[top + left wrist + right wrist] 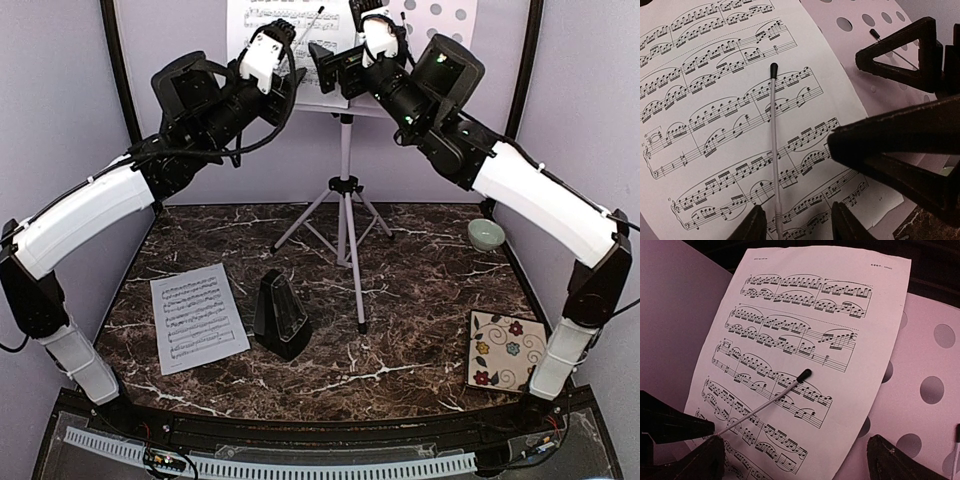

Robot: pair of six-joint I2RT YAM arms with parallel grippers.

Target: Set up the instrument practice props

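Note:
The white music stand rises at the back on its silver tripod. One music sheet leans on the hole-dotted desk, and a thin silver retaining wire with a black tip lies across it. My left gripper is open at the sheet's lower edge; the wire runs between its fingers, close to the left one and unpinched. My right gripper stands wide open in front of the same sheet, holding nothing. The other music sheet lies flat on the table, front left, beside the black pyramid metronome.
A pale green bowl sits at the table's right edge, and a floral tile lies at the front right. The tripod legs spread over the middle of the marble table. Both arms meet high up at the stand's desk, fingers close together.

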